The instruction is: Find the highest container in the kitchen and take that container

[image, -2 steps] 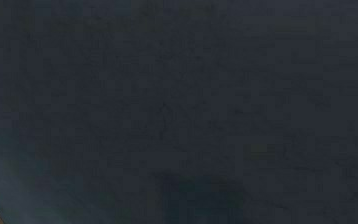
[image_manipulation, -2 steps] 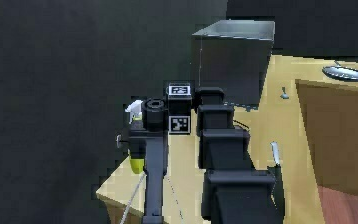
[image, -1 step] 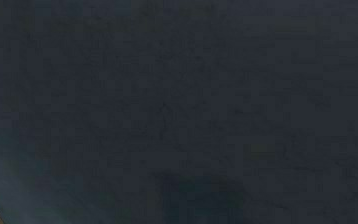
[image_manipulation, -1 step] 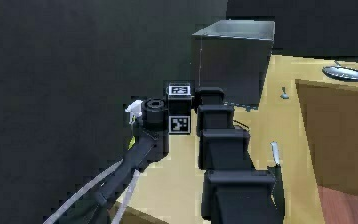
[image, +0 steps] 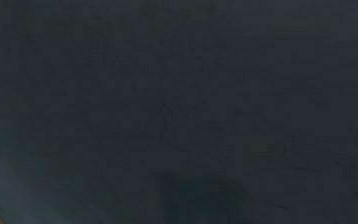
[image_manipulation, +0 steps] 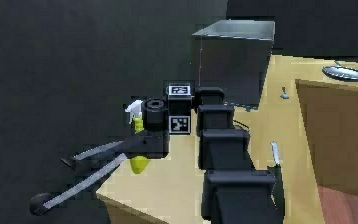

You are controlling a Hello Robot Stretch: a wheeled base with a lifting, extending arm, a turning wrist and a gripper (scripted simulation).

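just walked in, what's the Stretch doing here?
The arm is stretched out over a wooden counter, and the gripper pokes past the counter's edge. A yellow-green spray bottle with a white top is right at the gripper's body; I can't tell whether it is held. A dark grey box stands farther along the counter.

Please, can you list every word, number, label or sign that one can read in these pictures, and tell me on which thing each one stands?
No text can be read with certainty.
On the arm, the upper white square: black marks, too small to read.
On the lower white square: a black pattern, no letters to make out.
On the yellow-green bottle: a label, if any, is too small to see.
On the dark box on the counter: nothing written.
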